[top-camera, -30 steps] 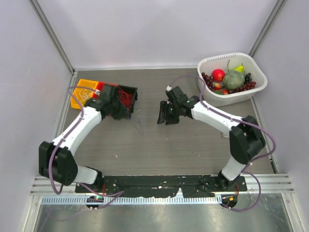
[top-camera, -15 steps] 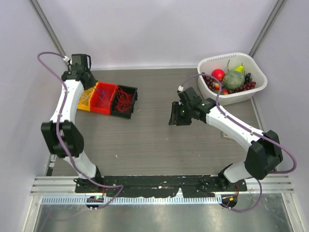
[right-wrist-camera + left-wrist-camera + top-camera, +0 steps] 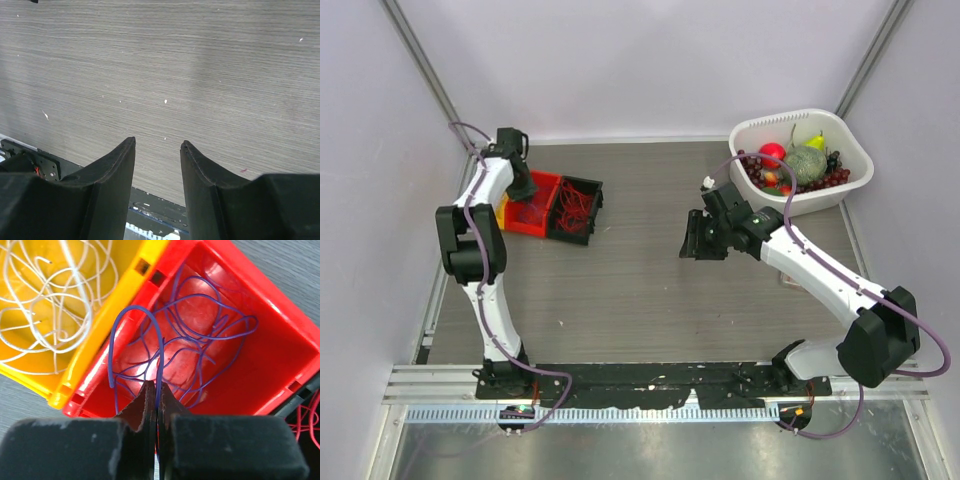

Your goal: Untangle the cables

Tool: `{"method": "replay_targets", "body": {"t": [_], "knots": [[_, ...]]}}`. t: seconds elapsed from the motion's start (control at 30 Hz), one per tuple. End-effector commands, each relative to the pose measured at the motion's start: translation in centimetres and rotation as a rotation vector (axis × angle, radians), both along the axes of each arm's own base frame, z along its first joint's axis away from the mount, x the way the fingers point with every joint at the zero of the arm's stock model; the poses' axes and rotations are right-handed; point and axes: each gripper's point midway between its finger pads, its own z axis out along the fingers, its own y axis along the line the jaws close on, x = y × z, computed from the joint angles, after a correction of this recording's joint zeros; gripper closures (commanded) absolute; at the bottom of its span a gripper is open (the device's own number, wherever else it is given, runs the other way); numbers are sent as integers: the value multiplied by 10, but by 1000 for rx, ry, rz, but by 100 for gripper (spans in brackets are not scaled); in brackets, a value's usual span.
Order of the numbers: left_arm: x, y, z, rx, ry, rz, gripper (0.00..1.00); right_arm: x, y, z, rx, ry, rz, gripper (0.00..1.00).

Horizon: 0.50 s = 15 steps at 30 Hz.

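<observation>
Cable [image 3: 135, 307] pinched in left tool [image 3: 156, 385] above red bin [image 3: 280, 355]; right tool [image 3: 157, 142] spread over table [image 3: 200, 60]

Glossy red plastic bin [image 3: 270, 360], matt wood-grain table [image 3: 200, 75], smooth purple cable [image 3: 135, 308]

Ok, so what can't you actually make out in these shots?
Left wrist view: where the purple wire goes below the left pincer; its shut fingers hide it.
Left wrist view: black bin and its red wires, cut off at the right edge.
Top view: yellow bin, mostly covered by the left arm; the wires are too thin to separate.
</observation>
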Motion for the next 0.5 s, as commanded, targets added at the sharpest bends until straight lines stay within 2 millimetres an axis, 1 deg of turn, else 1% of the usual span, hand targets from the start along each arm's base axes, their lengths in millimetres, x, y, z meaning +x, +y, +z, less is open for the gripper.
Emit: {"method": "replay_targets", "body": {"t": [0.0,0.03,0.07,0.1,0.17,0.2,0.23,0.27,0.3,0.37,0.43,0.47], "knots": [[15,-9,12,19,-55,-61,100,8,-1,24,28,-63,-31,54],[14,-10,9,23,-42,-68,99,9,0,25,33,-63,-31,54],[13,-9,8,28,-32,-69,97,9,1,24,35,-58,-32,54],[12,-7,9,35,-22,-68,91,8,3,24,40,-50,-29,54],[9,-3,15,50,-7,-59,70,6,3,28,51,-53,-25,55],[7,-3,20,51,-9,-56,62,5,1,26,44,-55,-24,55],[5,-3,27,52,-15,-50,57,6,-1,27,37,-69,-33,55],[3,-3,38,50,-28,-38,49,5,-3,25,24,-70,-27,55],[-1,-2,48,52,-37,-26,43,6,-5,25,17,-72,-32,55],[-8,0,72,62,-75,-6,36,7,-4,23,13,-62,-32,55],[-20,1,99,67,-107,5,31,9,-2,26,20,-59,-32,55],[-26,-1,108,62,-116,0,27,10,-1,32,21,-63,-33,55]]}}
